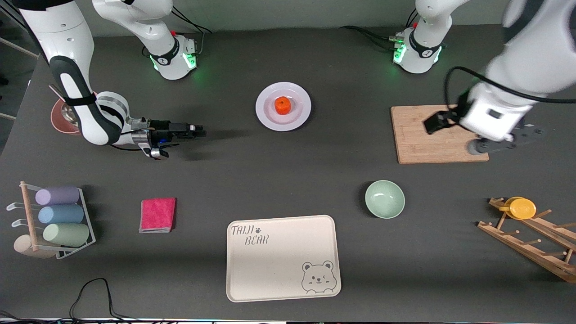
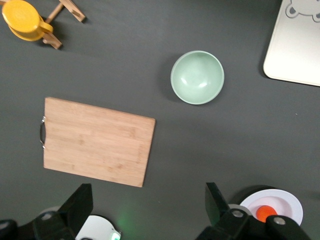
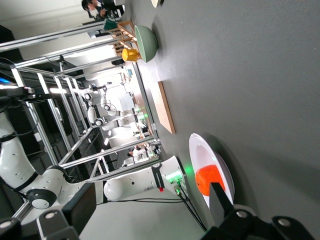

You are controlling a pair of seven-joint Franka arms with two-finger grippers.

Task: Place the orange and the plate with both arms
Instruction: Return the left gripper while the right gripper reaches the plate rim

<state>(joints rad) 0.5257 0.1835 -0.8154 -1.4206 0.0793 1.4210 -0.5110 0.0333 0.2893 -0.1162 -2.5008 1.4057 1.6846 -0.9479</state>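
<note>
The orange (image 1: 282,105) lies in the middle of the white plate (image 1: 270,118), which sits on the table between the two arm bases. My right gripper (image 1: 198,131) is open and empty. It lies level and low over the table, beside the plate toward the right arm's end, and points at it. In the right wrist view the orange (image 3: 207,180) and plate (image 3: 202,150) show past my open right gripper (image 3: 150,205). My left gripper (image 1: 504,140) is open and empty, high over the wooden cutting board. The left wrist view shows its open fingers (image 2: 80,205), the plate (image 2: 285,202) and the orange (image 2: 265,213).
A wooden cutting board (image 1: 423,139) lies toward the left arm's end. A pale green bowl (image 1: 384,199) and the cream bear tray (image 1: 279,261) lie nearer the camera. A pink cloth (image 1: 157,214), a cup rack (image 1: 58,220), a yellow cup (image 1: 522,208) on a wooden rack and a reddish dish (image 1: 63,119) stand around.
</note>
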